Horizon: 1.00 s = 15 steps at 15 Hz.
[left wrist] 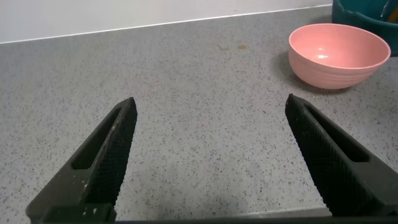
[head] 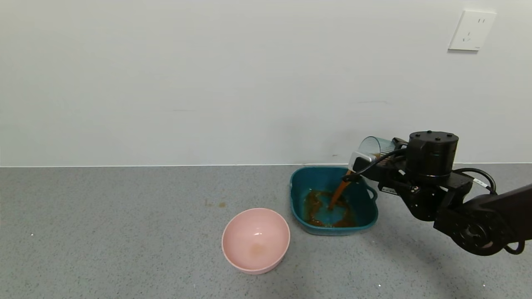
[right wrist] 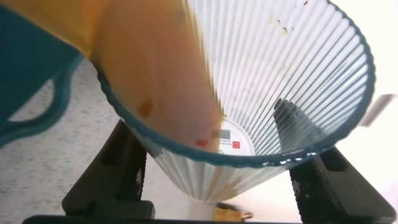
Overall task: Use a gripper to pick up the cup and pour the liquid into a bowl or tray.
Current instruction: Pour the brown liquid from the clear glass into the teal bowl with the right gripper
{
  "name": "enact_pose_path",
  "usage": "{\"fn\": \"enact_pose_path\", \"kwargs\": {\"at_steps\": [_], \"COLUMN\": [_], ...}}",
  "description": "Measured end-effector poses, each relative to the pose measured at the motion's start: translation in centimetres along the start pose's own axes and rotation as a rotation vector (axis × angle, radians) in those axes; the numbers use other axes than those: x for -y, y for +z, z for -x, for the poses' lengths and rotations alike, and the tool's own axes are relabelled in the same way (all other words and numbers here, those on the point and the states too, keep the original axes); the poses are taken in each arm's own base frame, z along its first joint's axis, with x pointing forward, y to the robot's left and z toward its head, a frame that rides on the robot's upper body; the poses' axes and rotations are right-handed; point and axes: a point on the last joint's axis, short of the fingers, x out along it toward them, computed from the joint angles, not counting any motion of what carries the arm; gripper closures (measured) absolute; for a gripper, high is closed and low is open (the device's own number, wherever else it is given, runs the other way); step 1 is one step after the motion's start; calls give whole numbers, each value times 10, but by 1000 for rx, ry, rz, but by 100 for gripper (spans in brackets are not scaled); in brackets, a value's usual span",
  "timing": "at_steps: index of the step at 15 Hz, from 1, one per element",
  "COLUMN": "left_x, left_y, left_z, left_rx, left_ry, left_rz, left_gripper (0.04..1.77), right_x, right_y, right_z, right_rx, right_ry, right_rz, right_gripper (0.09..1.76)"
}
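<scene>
The right gripper is clamping the cup above the basin's far right corner, tipped sideways, mouth pointing left. Liquid is streaming down, pooling inside. The pink bowl is sitting near-left. The left gripper is spread wide.

The right tool is mostly hidden behind its wrist; the basin is cut off

Grey speckled countertop meets plain white wall; white power socket upper right.
</scene>
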Motion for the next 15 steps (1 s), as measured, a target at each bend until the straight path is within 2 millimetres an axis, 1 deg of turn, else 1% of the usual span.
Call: {"fn": "enact_pose_path", "kwargs": {"at_steps": [3, 7, 10, 15], "left_x": [0, 0, 0, 0], "left_y": [0, 0, 0, 0], "left_z": [0, 0, 0, 0], "left_rx": [0, 0, 0, 0], "left_ry": [0, 0, 0, 0], "left_rz": [0, 0, 0, 0], "left_gripper": [9, 9, 9, 9], "right_x": [2, -5, -10, -9], "right_y": [0, -3, -5, -2], "right_z": [1, 6, 9, 11], "right_rx": [7, 7, 7, 18], "right_ry": [-22, 2, 17, 5], "right_rz": [70, 184, 236, 347], "right_gripper": [53, 53, 53, 53]}}
